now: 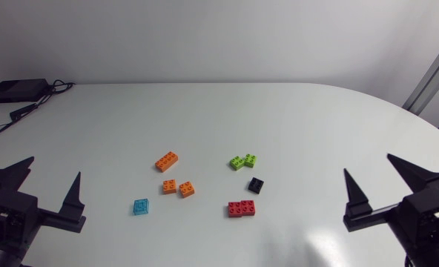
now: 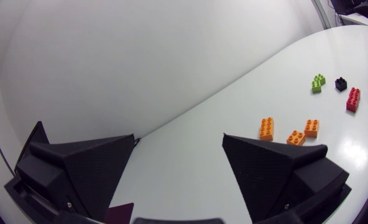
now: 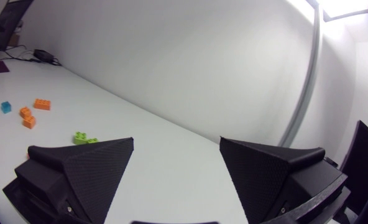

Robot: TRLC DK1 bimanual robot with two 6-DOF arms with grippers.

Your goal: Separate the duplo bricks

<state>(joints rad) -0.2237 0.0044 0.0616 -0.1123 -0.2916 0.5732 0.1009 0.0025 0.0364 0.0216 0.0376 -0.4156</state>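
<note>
Green bricks (image 3: pixel 84 137) partly hidden behind a finger of the right pincer (image 3: pixel 176 140)

The left jaws and right jaws are each made up of two broad, wedge-shaped fingers (image 1: pixel 73 196) in matte black, tapered to sharp tips. A fine, grainy texture is seen on the finger faces in the wrist views. Each pair is mounted on a blocky black base (image 1: pixel 10 212).

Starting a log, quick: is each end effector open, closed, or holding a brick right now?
Left end effector: open, holding nothing.
Right end effector: open, holding nothing.
</note>
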